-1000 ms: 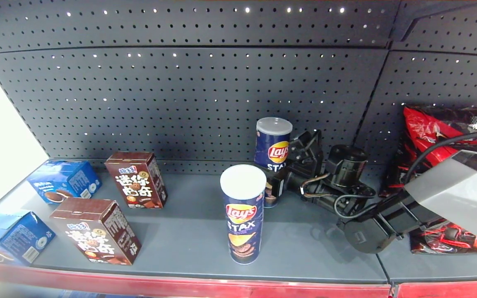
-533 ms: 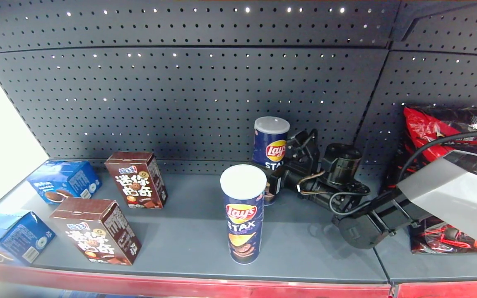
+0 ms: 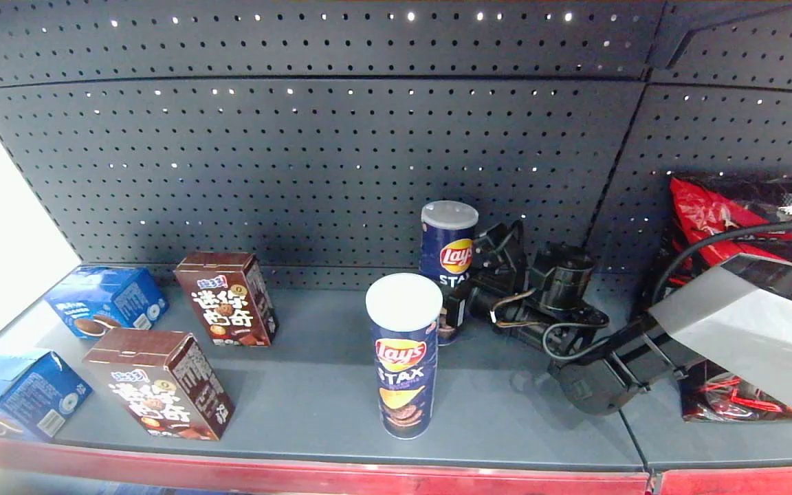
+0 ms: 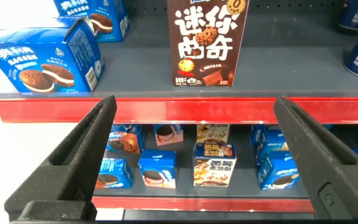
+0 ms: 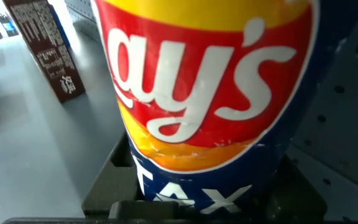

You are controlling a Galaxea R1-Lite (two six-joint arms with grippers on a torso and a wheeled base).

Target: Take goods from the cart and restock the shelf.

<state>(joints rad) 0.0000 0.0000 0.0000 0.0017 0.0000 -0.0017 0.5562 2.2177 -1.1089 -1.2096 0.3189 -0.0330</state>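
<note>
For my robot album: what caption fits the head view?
Right claw holds a chip can upright at the back of the shelf.

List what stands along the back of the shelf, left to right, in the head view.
blue cookie box → brown cookie box → chip can → red-and-black snack bag

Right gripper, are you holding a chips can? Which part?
Yes, the right gripper grips the back can by its lower side. The left gripper is open, holding nothing.
</note>
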